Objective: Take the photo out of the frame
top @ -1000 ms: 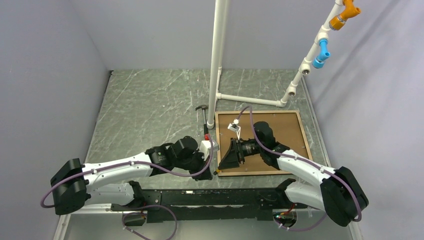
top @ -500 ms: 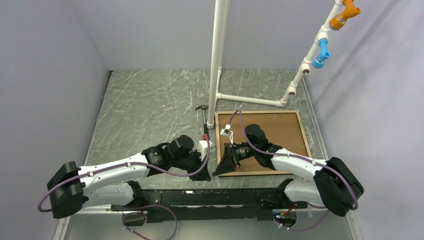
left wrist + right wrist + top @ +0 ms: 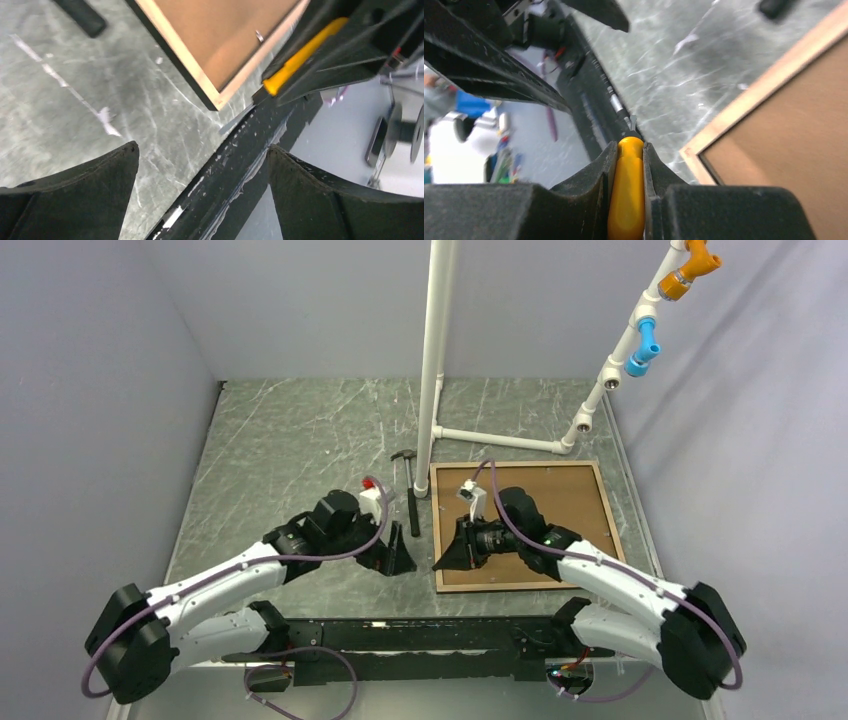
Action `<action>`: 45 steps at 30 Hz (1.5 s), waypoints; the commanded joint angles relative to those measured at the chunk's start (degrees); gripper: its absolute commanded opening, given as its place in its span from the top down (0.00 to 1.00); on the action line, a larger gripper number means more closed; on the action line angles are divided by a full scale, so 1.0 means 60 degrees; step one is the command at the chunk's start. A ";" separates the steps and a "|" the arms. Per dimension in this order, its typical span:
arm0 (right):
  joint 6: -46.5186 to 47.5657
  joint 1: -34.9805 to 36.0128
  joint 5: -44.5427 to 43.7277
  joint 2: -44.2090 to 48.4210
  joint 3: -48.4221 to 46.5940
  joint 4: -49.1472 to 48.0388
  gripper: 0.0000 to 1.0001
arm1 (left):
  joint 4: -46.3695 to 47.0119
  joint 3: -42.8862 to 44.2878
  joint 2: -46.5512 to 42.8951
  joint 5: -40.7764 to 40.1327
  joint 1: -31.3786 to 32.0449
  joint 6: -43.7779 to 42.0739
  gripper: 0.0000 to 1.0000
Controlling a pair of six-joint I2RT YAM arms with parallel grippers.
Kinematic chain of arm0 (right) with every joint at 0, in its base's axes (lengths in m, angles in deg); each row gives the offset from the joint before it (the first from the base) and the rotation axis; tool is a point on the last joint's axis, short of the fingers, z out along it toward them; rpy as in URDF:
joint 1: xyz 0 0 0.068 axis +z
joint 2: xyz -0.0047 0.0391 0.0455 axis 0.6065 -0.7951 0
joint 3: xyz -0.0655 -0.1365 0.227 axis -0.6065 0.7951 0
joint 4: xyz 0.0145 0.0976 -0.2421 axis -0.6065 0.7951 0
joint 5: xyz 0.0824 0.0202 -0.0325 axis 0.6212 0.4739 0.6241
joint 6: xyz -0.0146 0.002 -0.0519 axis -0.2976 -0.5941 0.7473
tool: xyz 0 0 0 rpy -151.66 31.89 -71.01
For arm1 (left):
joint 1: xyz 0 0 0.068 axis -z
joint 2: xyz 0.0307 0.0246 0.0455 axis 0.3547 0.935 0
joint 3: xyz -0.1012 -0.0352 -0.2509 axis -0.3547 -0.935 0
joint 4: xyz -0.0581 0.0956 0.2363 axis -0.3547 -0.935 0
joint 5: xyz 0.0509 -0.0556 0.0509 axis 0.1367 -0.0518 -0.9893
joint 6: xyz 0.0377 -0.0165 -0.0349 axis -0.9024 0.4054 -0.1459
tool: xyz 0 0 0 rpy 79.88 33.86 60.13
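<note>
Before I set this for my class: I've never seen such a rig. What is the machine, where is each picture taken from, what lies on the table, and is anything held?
These are two robot arms bolted at the near edge of a table, each ending in a two-finger gripper. The wide picture comes from a fixed camera above and behind them. The other two come from cameras on the wrists, so each shows its own dark fingers. On the table lie a hammer and a picture frame, face down, so only the brown board at its back shows. A white pipe stand rises behind. The right gripper is shut on a yellow-handled tool close to the frame's corner. The left gripper is open and holds nothing.
</note>
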 commanded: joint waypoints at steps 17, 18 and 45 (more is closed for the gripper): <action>0.0964 -0.0033 -0.7620 0.0527 -0.1201 0.0018 1.00 | 0.1557 0.1015 0.3630 -0.1022 0.0464 0.3035 0.40; 0.0989 -0.0026 -0.7530 0.0286 -0.1248 -0.0146 1.00 | 0.1447 0.1187 0.3844 -0.1109 0.0580 0.3035 0.44; 0.1444 0.0155 -0.7584 -0.1957 -0.1111 -0.2258 1.00 | 0.0089 0.3181 0.6379 -0.2076 0.1118 0.2862 0.50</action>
